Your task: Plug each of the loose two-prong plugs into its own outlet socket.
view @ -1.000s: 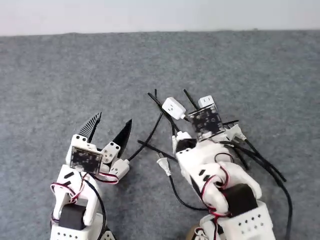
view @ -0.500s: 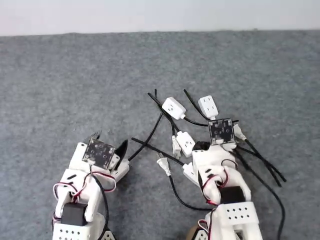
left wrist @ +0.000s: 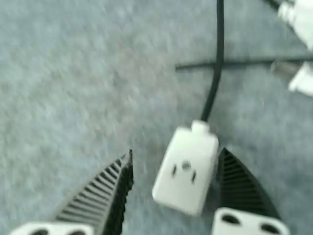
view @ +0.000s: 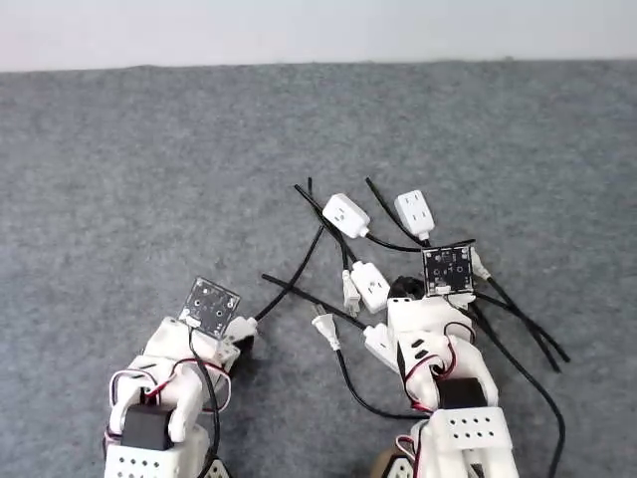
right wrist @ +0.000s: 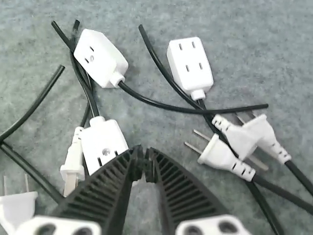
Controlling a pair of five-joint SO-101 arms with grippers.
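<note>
Jaws-wise: spread wide on left gripper [left wrist: 176, 157], straddling a white socket [left wrist: 187, 169] w/ black cord [left wrist: 217, 39]; can't tell if touching it yet. Pressed shut and empty on right gripper [right wrist: 143, 151], tips low over grey carpet [view: 119, 179], just beside a second socket [right wrist: 105, 142]. Vs 1 sec ago: has tipped left gripper down over its socket; has lowered right gripper over the tangle of sockets and loose plugs [right wrist: 220, 154]. Shows no plug seated yet, by the look of it. Prob. means a grab on the left socket is the step in hand; still needs a plug fetched on the right.
</note>
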